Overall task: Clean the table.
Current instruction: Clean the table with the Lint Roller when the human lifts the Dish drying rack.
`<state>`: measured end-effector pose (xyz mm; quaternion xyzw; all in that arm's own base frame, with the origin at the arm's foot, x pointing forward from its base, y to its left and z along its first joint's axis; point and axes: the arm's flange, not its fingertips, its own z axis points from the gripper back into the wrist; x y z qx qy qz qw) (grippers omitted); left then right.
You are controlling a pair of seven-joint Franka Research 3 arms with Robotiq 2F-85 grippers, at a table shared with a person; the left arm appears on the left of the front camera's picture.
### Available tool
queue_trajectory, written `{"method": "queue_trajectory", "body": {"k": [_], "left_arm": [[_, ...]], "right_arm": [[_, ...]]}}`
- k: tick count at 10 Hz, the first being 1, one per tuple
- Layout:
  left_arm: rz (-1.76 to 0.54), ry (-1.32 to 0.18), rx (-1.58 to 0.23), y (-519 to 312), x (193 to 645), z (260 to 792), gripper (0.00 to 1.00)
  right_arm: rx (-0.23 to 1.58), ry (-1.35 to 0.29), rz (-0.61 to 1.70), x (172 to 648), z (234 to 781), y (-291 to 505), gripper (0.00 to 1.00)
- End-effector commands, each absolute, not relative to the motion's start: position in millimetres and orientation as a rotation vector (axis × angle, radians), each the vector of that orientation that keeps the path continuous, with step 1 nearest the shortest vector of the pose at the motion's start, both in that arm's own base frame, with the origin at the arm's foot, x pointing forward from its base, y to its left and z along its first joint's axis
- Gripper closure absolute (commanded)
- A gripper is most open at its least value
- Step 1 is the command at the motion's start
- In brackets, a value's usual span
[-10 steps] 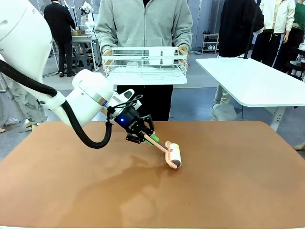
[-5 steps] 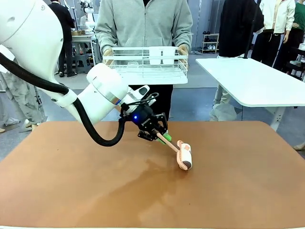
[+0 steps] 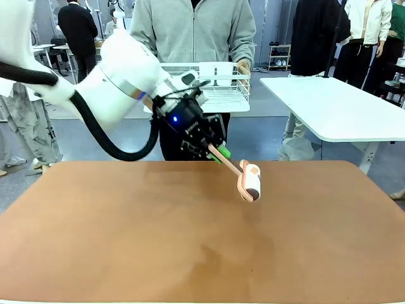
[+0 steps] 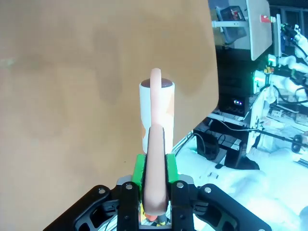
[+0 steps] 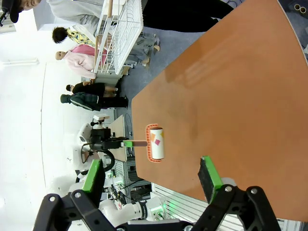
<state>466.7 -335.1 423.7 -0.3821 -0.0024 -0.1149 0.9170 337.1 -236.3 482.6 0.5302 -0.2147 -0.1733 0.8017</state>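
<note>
**Reddish-brown worktop, lint roller near its far edge**

White-cased, the robot's left arm [image 3: 114, 88] reaches in from the left above the worktop [image 3: 126, 247], which spans the whole foreground between robot and person. The left end effector [image 3: 218, 154] is clamped on the pink handle of a lint roller [image 3: 251, 182]. In the left wrist view its green pads [image 4: 138, 168] press on both sides of that handle. The roller's white roll lies just right of centre, near the worktop's far edge, with the handle slanting up to the left. The roll is held clear of the surface. Behind the far edge a person [image 3: 193, 31] in a grey zip top holds a white wire basket [image 3: 218, 88]. Farther right stands a smaller white-topped table [image 3: 335, 107]. The right end effector [image 5: 151, 166], seen from its own wrist, faces the worktop with jaws wide apart and nothing between them.
</note>
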Motion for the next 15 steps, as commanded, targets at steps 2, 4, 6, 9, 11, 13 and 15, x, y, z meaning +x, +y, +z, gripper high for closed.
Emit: {"method": "queue_trajectory", "body": {"k": [2, 4, 6, 9, 11, 13, 15], "left_arm": [[-0.216, -0.041, -0.732, -279, 461, 468, 0.78], [-0.161, -0.167, -0.717, -216, 460, 507, 0.78], [-0.112, -0.224, -0.706, -154, 458, 538, 0.78], [-0.068, -0.338, -0.595, -68, 466, 568, 0.78], [-0.103, -0.385, -0.556, -30, 471, 573, 0.78], [-0.088, -0.403, -0.500, -6, 472, 578, 0.78], [-0.134, -0.416, -0.478, -7, 471, 576, 0.78]], "right_arm": [[1.154, -0.473, -0.355, 336, 486, -236, 0.00], [1.154, -0.473, -0.355, 336, 486, -236, 0.00], [1.154, -0.473, -0.355, 336, 486, -236, 0.00], [1.154, -0.473, -0.355, 336, 486, -236, 0.00], [1.154, -0.473, -0.355, 336, 486, -236, 0.00], [1.154, -0.473, -0.355, 336, 486, -236, 0.00], [1.154, -0.473, -0.355, 336, 486, -236, 0.00]]}}
